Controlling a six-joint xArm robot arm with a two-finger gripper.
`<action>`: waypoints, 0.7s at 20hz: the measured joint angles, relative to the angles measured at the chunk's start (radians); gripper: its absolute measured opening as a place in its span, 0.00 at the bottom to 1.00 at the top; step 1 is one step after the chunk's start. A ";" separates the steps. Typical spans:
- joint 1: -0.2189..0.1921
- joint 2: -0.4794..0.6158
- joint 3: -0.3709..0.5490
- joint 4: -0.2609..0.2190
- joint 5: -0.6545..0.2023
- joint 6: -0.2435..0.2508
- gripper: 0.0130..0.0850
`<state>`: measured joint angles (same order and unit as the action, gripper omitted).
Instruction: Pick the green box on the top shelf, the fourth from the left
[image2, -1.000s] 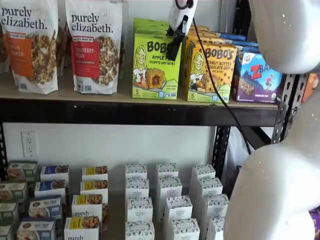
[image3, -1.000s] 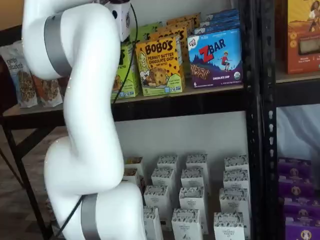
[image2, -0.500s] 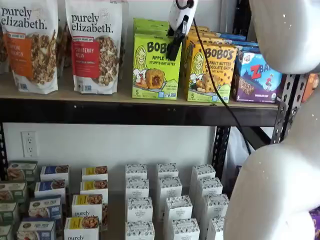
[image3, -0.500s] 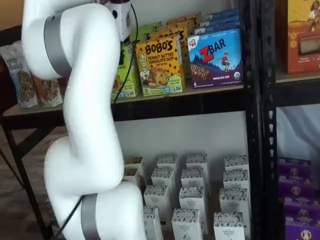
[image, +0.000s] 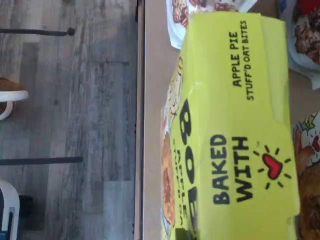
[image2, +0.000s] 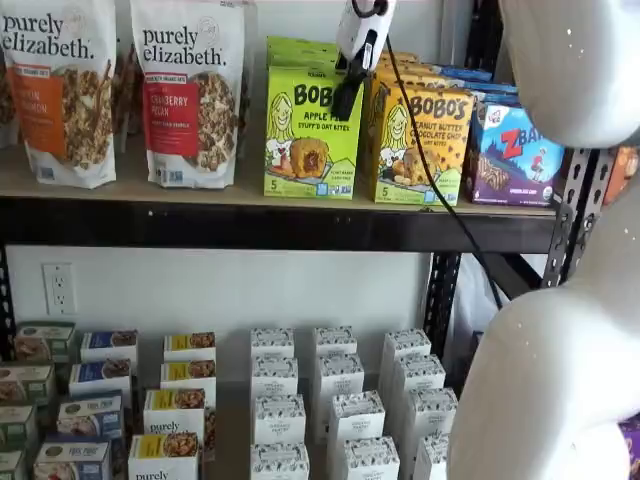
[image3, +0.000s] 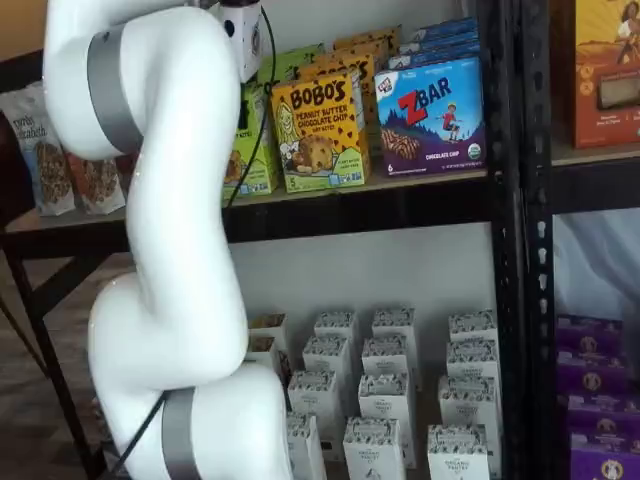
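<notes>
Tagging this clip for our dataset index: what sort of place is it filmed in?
Most likely a mock grocery shelf in a lab rather than a real shop: the top shelf holds snack goods such as the green box, identical white cartons stand below, and a wall outlet shows behind.

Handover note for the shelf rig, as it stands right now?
Gripper: hangs in front of the green box's upper right corner in a shelf view. Only a black finger shows side-on, so open or shut cannot be told.
Green box: upright on the top shelf, between the granola bag and the orange box. The wrist view looks down on its top flap.
Done: approach to the box.
Left: grasp, lift out, pull clear of the shelf.
</notes>
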<state>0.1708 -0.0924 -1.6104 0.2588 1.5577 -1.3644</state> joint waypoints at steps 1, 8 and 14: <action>0.000 0.001 -0.002 0.000 0.003 0.000 0.11; 0.003 0.002 -0.004 -0.008 0.006 0.002 0.11; -0.003 0.002 -0.015 0.009 0.022 0.001 0.11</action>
<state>0.1673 -0.0902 -1.6255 0.2681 1.5800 -1.3637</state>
